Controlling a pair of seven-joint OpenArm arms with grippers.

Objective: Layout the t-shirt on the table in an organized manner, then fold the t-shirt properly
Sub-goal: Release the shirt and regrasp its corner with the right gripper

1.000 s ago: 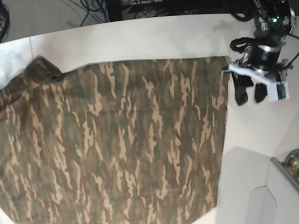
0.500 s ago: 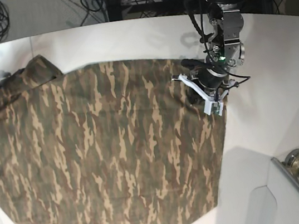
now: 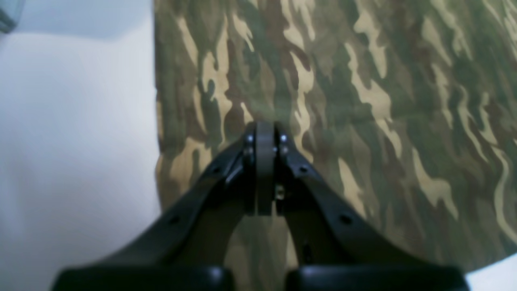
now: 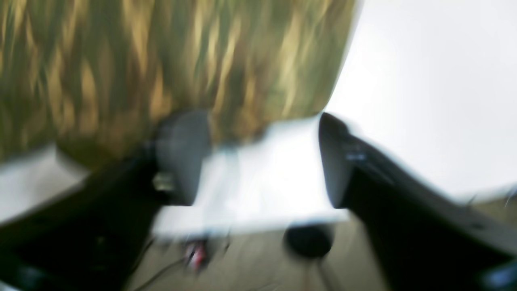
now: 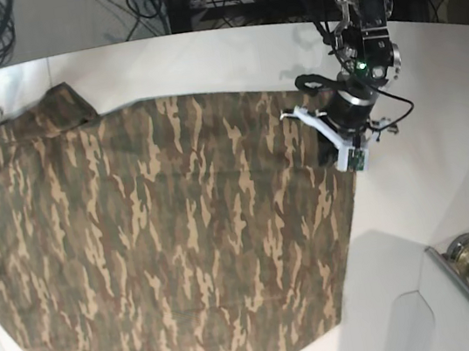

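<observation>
T-shirt (image 5: 163, 230) flat on table (image 5: 437, 110). Left gripper (image 3: 264, 133) jaws pressed together above hem edge; right gripper (image 4: 262, 157) jaws spread.

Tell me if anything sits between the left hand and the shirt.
Nothing visible does. The left hand is shut right over the shirt, close to its edge by the bare table; whether it pinches cloth is unclear.

Right wrist view: my picture is smeared; the right gripper (image 4: 262, 157) fingers (image 4: 183, 155) lack sharp edges.
Shirt (image 5: 163, 230): I lose its left side at the base view's edge.
Left gripper (image 3: 264, 133): fingertips hide the cloth beneath.
</observation>
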